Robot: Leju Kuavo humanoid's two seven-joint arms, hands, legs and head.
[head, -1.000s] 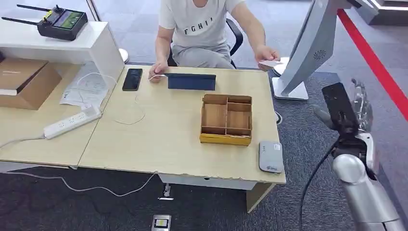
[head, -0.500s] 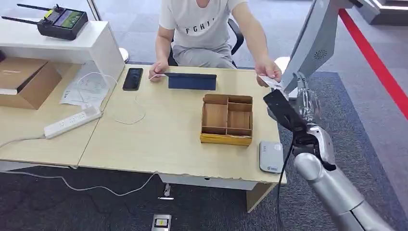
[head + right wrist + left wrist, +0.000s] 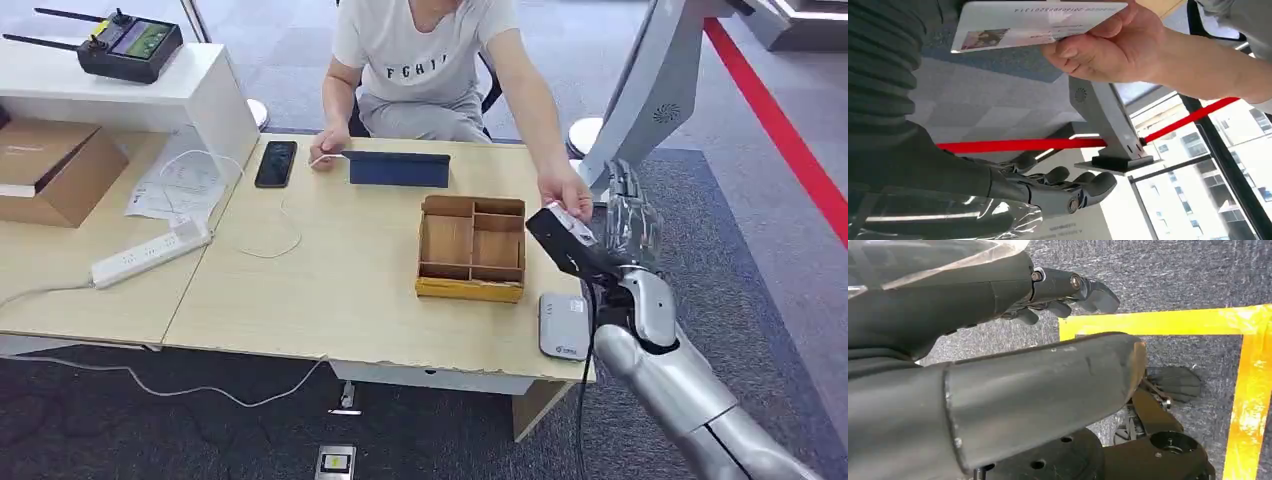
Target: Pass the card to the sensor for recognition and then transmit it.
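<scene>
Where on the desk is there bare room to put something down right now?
Widest bare patch: the wood left of the wooden tray, below the phone and white cable. A strip runs along the front edge too. It is crowded at the right end: card reader, right hand, person's hand holding the card.

The card point(image 3: 1038, 22) looks like glossy white plastic. The right robot hand point(image 3: 627, 222) has dark matt fingers point(image 3: 1068, 192) under clear film — its arm is smooth silver metal. The tabletop point(image 3: 330, 290) is pale wood-grain laminate, the tray point(image 3: 471, 248) brown wood, the floor rough grey carpet.

White card point(image 3: 1038, 22) (tiny photo patch)
</scene>
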